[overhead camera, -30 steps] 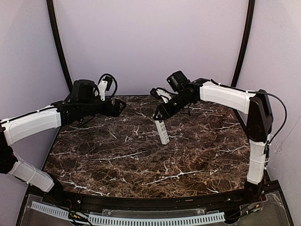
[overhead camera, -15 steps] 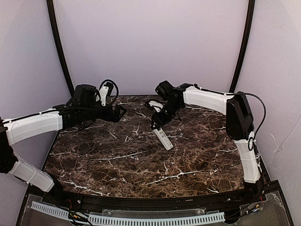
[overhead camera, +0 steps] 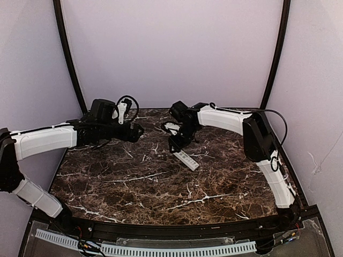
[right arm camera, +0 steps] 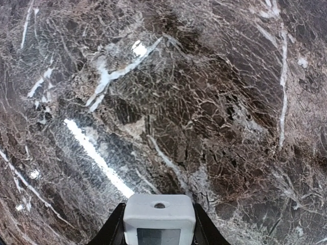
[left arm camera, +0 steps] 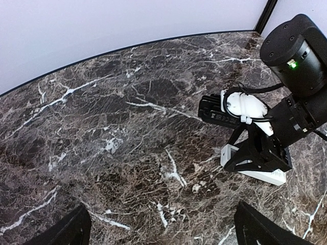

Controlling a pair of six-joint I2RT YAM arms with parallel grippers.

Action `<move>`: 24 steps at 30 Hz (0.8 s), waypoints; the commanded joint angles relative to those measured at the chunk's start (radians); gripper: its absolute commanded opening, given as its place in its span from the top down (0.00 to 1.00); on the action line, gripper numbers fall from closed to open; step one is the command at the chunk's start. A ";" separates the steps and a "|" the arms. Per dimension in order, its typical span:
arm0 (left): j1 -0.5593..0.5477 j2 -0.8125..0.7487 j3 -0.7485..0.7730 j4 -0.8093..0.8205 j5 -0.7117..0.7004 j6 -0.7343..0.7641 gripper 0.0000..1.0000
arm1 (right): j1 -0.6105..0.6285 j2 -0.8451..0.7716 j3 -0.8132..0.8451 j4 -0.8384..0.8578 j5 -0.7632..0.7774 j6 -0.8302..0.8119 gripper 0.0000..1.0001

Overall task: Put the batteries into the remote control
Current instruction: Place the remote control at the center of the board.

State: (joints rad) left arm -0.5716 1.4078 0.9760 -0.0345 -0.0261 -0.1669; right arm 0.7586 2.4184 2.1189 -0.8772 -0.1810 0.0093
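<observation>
The remote control (overhead camera: 188,160) is a slim white bar that slants down to the right over the marble table's middle back. My right gripper (overhead camera: 176,145) is shut on its upper end. The right wrist view shows that end, with a small hole and a dark window (right arm camera: 159,217), clamped between the two black fingers. From the left wrist view, the right gripper (left arm camera: 258,155) covers most of the remote control (left arm camera: 270,176). My left gripper (overhead camera: 138,130) hangs open to the left of it, with only bare marble between its fingertips (left arm camera: 76,227). No batteries are in view.
The dark marble table (overhead camera: 161,187) ends at a curved black edge against the pale back wall (left arm camera: 127,48). Two black posts (overhead camera: 67,48) (overhead camera: 276,48) rise at the back corners. The right arm's white link (overhead camera: 225,116) reaches across the back right.
My right arm has come down, carrying the remote control; its free end now points down and to the right. My left gripper has sunk lower.
</observation>
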 commanded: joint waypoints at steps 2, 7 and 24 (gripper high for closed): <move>0.014 0.031 0.033 -0.073 -0.026 -0.023 0.02 | 0.025 0.066 0.031 -0.003 0.090 0.014 0.93; 0.016 0.025 0.019 -0.046 -0.020 -0.028 0.01 | 0.041 0.079 0.023 0.000 0.126 0.016 0.90; 0.061 0.091 0.127 -0.141 0.144 -0.095 0.01 | 0.008 -0.144 -0.138 0.191 -0.053 0.061 0.22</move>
State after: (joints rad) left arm -0.5209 1.5036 1.0412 -0.1314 0.0437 -0.2405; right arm 0.7895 2.4157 2.0560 -0.7879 -0.1440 0.0448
